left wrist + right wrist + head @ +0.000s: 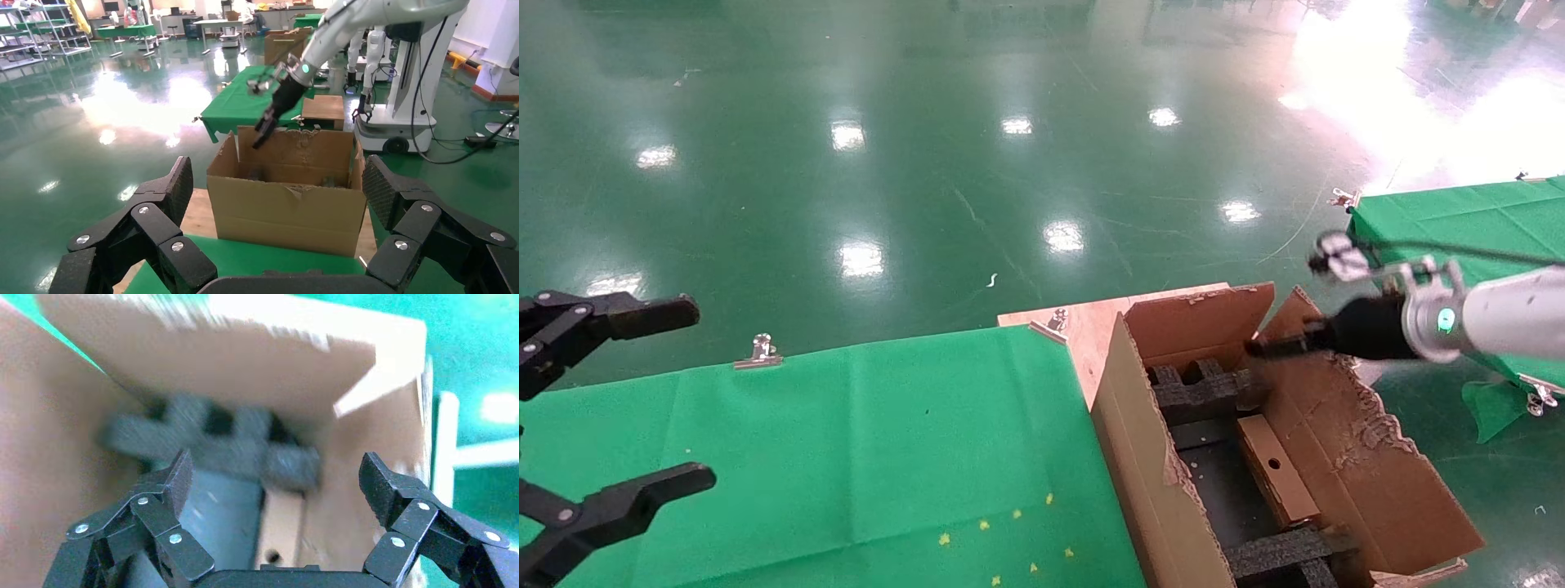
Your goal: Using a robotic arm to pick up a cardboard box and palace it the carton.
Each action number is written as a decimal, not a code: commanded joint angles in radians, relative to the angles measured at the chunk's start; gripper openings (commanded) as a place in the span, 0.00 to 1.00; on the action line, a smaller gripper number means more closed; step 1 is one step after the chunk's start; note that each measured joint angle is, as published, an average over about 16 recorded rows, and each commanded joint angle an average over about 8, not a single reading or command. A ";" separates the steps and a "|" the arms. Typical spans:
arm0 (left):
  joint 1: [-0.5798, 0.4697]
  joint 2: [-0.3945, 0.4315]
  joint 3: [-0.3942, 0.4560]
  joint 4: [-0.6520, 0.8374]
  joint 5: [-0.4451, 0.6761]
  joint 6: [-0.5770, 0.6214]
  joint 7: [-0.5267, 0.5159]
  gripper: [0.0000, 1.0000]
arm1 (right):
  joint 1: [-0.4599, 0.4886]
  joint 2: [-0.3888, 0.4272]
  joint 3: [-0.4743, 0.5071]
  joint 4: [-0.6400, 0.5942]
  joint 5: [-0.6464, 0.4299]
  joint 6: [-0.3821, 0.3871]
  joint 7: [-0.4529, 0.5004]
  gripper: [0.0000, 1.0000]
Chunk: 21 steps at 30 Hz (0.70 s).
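Right pincer (1258, 347) hangs open and empty over the carton (1148, 457); withdrawing, it could snag a ragged flap. Cardboard box (1277, 469) lies inside. Left pincer (641, 400) idles open.

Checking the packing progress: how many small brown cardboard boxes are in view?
1. The small flat brown cardboard box with a round hole lies inside the large brown corrugated carton, between the black foam inserts. Others may be hidden beneath the foam or flaps.
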 commanded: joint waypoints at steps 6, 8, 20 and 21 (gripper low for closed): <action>0.000 0.000 0.000 0.000 0.000 0.000 0.000 1.00 | 0.096 0.071 0.053 0.168 0.068 -0.087 0.005 1.00; 0.000 0.000 0.000 0.000 0.000 0.000 0.000 1.00 | 0.108 0.088 0.068 0.207 0.093 -0.112 -0.003 1.00; 0.000 0.000 0.000 0.000 0.000 0.000 0.000 1.00 | 0.122 0.115 0.096 0.264 0.137 -0.155 -0.022 1.00; 0.000 0.000 0.000 0.000 0.000 0.000 0.000 1.00 | 0.120 0.114 0.095 0.261 0.136 -0.153 -0.022 1.00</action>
